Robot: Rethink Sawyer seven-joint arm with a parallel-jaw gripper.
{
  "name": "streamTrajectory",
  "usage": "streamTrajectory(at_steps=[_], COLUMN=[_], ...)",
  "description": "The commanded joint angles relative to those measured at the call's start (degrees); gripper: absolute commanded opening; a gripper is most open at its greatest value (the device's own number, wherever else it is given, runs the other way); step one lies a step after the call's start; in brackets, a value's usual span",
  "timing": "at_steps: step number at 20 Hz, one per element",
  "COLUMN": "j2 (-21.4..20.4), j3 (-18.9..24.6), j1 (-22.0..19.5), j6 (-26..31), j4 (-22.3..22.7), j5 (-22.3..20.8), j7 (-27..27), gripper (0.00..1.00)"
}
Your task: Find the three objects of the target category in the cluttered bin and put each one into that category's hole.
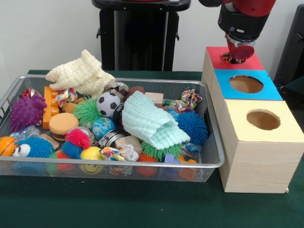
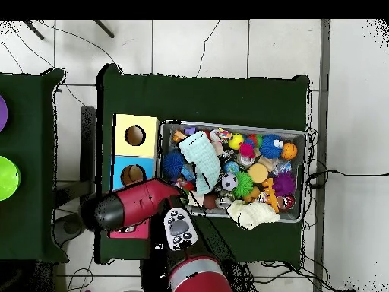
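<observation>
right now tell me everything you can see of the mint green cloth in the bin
The mint green cloth is a soft, waffle-textured fabric, crumpled and folded over itself. It lies on top of the toy pile near the middle of the wire mesh bin, running diagonally. Its lower end rests over a green spiky ball, a blue spiky ball sits against its side, and a soccer ball lies just beside its upper end.

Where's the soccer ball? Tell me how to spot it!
Look in the wire mesh bin, near its middle. The soccer ball sits just left of the mint-green cloth, beside a green spiky ball. It is the only white ball with black patches.
</observation>
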Motion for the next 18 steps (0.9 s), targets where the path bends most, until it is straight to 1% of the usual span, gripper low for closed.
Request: streamTrajectory(at_steps=[1, 4, 8, 9, 18], j2=[-2.3, -2.7, -2.0, -1.9, -1.8], j3=[-2.2, -2.2, -2.1, -2.2, -2.1], j1=[-0.5, -0.3, 0.0, 0.0, 0.2], j6=[6.1, 7.1, 6.7, 6.5, 6.5], j4=[1.8, 1.8, 2.0, 2.3, 2.5], j5=[-2.6, -2.1, -1.7, -1.5, -1.4], j7=[8.6, 8.7, 9.4, 9.6, 9.4], gripper=[0.00, 0.00, 0.00, 1.00, 1.00])
